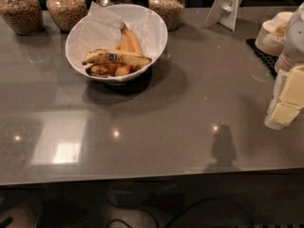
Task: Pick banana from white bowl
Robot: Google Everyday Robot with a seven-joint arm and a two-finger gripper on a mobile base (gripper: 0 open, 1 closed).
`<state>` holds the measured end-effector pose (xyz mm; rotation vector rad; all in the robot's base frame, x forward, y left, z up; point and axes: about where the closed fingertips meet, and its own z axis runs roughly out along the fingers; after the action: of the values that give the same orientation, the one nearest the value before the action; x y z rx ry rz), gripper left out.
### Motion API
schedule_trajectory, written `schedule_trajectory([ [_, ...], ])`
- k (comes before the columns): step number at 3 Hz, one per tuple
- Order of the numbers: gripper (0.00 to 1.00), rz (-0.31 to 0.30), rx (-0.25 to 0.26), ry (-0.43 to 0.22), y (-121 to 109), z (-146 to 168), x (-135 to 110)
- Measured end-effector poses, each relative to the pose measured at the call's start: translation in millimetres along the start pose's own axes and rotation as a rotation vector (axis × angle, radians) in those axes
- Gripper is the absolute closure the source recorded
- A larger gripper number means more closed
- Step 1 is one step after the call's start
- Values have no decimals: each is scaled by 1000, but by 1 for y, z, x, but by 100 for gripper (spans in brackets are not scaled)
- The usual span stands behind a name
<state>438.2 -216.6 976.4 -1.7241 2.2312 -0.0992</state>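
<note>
One camera view: the banana (pixel 116 57) lies crosswise on top of the orange bananas (pixel 129 42) in the white bowl (pixel 73 58). It is well apart from the gripper (pixel 288 101), which hangs over the right side of the worktop (pixel 190 122). Whether the gripper is open or closed cannot be told. Lying uppermost probably leaves the banana free to lift.

- The bowl (pixel 76 37) stands on the counter (pixel 156 127), at rear left.
- The banana (pixel 116 58) lies crosswise in the bowl, toward its front.
- Other bananas (pixel 129 41) lie behind and beneath it.
- 4 jars (pixel 65 6) line the rear edge, behind the bowl.
- Stacked dishes (pixel 271 34) sit at rear right.
- The gripper (pixel 286 109) is at the right edge, before the dishes, well apart from the bowl.
</note>
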Motion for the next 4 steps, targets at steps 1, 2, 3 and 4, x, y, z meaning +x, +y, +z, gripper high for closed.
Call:
schedule_trajectory([
  [1,0,-2,17,-16,-3,0,-6],
  [2,0,-7,38,-83,-12,11,-29],
  [3,0,12,38,-191,-28,31,-62],
  [4,0,30,-4,-315,-42,62,-110],
])
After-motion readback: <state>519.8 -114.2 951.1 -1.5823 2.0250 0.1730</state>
